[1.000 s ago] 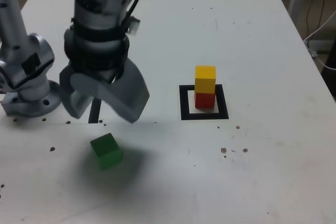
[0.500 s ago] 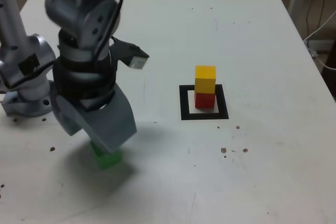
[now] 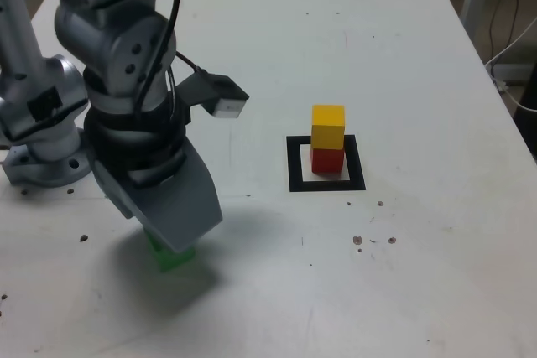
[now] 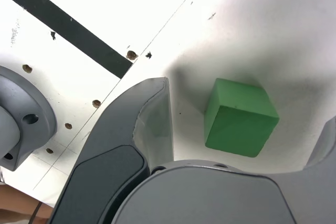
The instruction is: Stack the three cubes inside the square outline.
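Left of the square black tape outline in the exterior view, wide-spread grey gripper fingers hover around the matte green cube.

Green cube on white bench, with open pincer.
One cube, plain-faced, between the grey jaws, untouched by the nearer; one black strip, straight; dark pits in the bench; one round grey base, partly shown, holed.
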### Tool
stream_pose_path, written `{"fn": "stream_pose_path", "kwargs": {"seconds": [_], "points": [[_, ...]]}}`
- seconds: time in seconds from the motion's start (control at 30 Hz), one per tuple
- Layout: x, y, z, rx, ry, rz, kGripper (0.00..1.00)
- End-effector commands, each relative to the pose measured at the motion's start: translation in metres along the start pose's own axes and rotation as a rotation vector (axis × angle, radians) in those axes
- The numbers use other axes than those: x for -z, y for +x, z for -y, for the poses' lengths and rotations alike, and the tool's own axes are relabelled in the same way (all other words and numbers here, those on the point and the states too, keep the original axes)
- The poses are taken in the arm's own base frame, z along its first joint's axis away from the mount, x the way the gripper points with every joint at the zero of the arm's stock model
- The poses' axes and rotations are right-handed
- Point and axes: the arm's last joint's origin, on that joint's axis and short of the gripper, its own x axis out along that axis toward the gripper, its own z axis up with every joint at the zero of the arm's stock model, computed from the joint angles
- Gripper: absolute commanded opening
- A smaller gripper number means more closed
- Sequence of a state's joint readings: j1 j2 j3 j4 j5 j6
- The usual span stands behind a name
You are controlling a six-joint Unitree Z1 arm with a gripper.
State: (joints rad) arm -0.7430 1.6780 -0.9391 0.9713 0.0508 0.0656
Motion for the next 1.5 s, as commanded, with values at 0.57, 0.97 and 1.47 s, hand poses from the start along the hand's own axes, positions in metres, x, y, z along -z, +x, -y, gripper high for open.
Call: {"fn": "stream_pose_path", "kwargs": {"seconds": [0.57, 0.97, 1.47], "points": [[-0.029, 0.016, 0.025, 0.005, 0.083, 0.0, 0.86], [-0.032, 0.019, 0.025, -0.003, 0.036, -0.012, 0.41], [-0.029, 0.019, 0.024, -0.014, 0.015, -0.013, 0.19]]}}
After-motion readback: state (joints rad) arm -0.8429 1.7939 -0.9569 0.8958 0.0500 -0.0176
